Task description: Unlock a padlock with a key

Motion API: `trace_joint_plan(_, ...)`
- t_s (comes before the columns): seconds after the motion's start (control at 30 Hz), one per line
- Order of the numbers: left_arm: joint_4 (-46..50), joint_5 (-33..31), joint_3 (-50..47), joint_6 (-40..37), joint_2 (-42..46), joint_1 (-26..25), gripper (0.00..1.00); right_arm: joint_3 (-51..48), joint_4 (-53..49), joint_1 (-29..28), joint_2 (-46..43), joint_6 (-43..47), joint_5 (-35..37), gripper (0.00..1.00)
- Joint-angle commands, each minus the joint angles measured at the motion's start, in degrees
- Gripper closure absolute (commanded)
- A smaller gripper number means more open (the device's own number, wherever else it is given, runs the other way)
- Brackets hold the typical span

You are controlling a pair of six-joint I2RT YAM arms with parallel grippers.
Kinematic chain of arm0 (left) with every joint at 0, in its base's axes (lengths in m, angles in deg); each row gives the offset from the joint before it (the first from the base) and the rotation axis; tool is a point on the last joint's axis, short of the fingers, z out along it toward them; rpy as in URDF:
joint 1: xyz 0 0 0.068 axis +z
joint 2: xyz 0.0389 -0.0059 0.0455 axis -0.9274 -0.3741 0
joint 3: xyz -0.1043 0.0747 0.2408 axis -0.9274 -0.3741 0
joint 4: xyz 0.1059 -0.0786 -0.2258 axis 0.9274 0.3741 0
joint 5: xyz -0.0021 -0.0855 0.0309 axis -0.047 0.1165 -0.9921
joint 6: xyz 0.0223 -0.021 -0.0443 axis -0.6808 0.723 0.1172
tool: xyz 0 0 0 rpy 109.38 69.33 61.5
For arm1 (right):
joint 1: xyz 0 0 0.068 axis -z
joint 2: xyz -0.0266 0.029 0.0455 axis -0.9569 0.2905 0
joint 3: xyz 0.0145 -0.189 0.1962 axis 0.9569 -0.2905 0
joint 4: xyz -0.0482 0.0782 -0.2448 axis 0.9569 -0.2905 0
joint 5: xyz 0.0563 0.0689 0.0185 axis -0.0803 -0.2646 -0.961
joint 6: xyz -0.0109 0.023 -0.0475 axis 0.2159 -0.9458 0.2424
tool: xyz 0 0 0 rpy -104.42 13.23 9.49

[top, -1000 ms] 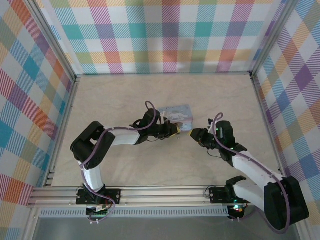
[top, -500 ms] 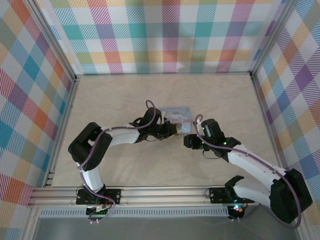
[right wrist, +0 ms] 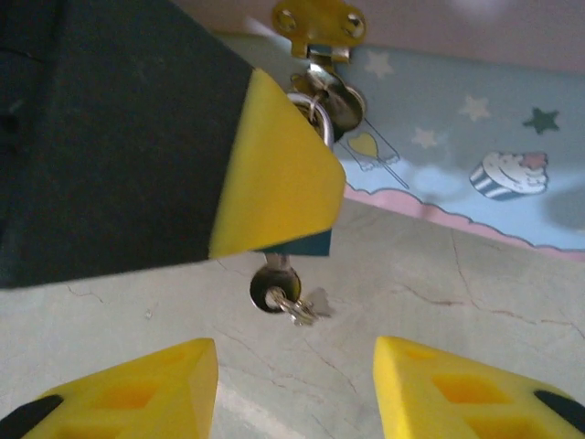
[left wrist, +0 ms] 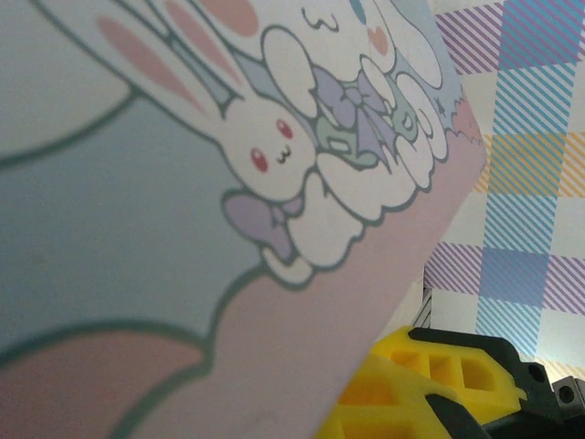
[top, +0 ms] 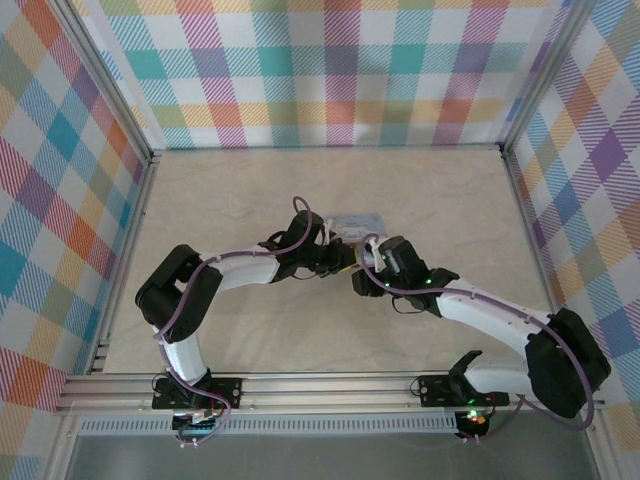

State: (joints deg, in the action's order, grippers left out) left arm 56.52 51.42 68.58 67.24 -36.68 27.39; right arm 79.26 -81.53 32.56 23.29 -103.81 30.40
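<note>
The light-blue cartoon box sits mid-table, its printed side close up in the left wrist view. A gold hasp on its edge carries the padlock's silver shackle. My left gripper is shut on the padlock; its yellow finger hides the body except for a dark teal corner. The key sticks out below that corner, with a small ring on its round head. My right gripper stands open just short of the key, touching nothing, and sits beside the left one.
The beige marbled tabletop is ringed by plaid walls and an aluminium frame rail at the near edge. Both arms meet near the box in the middle. The left gripper's yellow finger lies against the box's lower edge.
The right arm has swung left across the table up to the left gripper and the box, and its jaws have spread wider. The left arm and box have stayed put.
</note>
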Motion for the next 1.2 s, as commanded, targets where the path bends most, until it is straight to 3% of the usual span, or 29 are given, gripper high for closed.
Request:
trace_joint_plan(0.0,-0.08,1.81,2.07,-0.43,2.55,-0.15,1.0,2.65,1.71,-0.58,1.79,2.08,2.13,0.5)
trace_joint_plan(0.57,-0.09,2.34,2.52,-0.38,2.86,0.3,1.0,6.82,-0.82,-2.59,6.31,4.1,5.39,0.55)
trace_joint_plan(0.77,-0.17,2.56,2.51,-0.3,2.7,0.3,1.0,7.46,-1.01,-2.89,7.0,4.37,6.46,0.63)
trace_joint_plan(0.87,-0.43,2.65,2.35,-0.25,2.62,0.3,1.0,8.2,-1.46,-3.12,7.72,4.55,6.88,0.74)
trace_joint_plan(1.03,-0.28,2.61,2.08,-0.34,2.65,0.3,1.0,8.27,-1.2,-3.17,7.91,4.98,6.24,1.0)
trace_joint_plan(1.17,-0.35,2.53,1.83,-0.43,2.61,0.39,1.0,8.05,-1.1,-3.21,7.9,4.92,6.03,0.97)
